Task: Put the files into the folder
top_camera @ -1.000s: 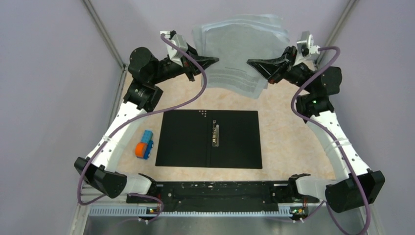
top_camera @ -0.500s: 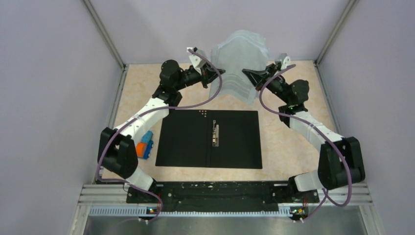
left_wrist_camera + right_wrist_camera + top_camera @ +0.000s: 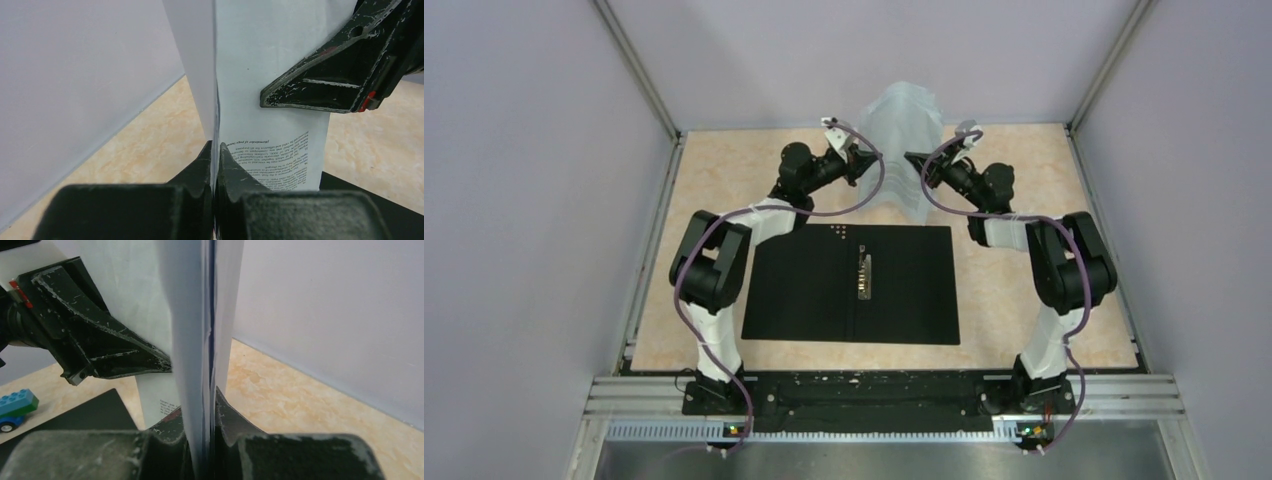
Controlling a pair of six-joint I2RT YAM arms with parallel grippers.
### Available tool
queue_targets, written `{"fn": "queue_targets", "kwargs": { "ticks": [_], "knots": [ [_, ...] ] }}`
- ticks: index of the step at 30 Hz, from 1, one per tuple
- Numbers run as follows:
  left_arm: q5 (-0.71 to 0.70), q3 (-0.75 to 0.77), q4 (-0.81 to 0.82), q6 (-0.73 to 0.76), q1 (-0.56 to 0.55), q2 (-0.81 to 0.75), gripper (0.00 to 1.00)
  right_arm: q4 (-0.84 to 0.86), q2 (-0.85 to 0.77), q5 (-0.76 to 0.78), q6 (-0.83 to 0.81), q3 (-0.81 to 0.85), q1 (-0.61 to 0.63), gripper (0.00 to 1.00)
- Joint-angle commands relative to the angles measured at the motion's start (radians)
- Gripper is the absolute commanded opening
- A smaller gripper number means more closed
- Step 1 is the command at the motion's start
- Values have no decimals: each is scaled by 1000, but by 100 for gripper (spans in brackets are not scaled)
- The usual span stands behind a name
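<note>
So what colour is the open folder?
The folder looks black inside, best seen in the top view.

The sheets [image 3: 902,135] are thin white paper, matt and smooth, printed in black; the folder [image 3: 804,290] shows a matt black inside with a shiny metal clip [image 3: 864,275]. The table [image 3: 724,170] has a smooth, beige, marbled top; the right gripper [image 3: 912,158] has black plastic fingers [image 3: 320,82], scuffed pale at the edges.

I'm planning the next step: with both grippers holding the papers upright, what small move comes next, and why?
Probably bring the files nearer and lower them over the open folder: the left gripper and right gripper pinch them upright beyond its far edge.
</note>
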Motion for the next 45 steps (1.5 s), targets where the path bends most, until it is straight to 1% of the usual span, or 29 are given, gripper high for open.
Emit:
{"fn": "queue_targets", "kwargs": {
  "ticks": [1,5,8,14,18,23,30,37,45],
  "knots": [
    [-16,29,187,1,6,55,6,151,62,28,-27,76,8,12],
    [-27,43,215,19,14,104,8,170,127,44,-33,101,6,18],
    [-7,62,215,16,23,138,10,185,163,47,-31,113,1,22],
    [20,65,231,2,35,177,24,224,211,38,-5,112,-13,38],
    [34,72,219,0,38,188,33,249,230,36,7,91,-21,43],
    [51,81,200,-8,37,188,47,279,232,35,29,54,-45,49],
    [74,112,164,-15,39,192,52,289,238,10,47,45,-72,55],
    [104,156,145,-48,42,215,54,331,260,-33,111,51,-111,61],
    [136,192,149,-85,34,234,56,368,287,-63,166,56,-128,64]
  ]
}}
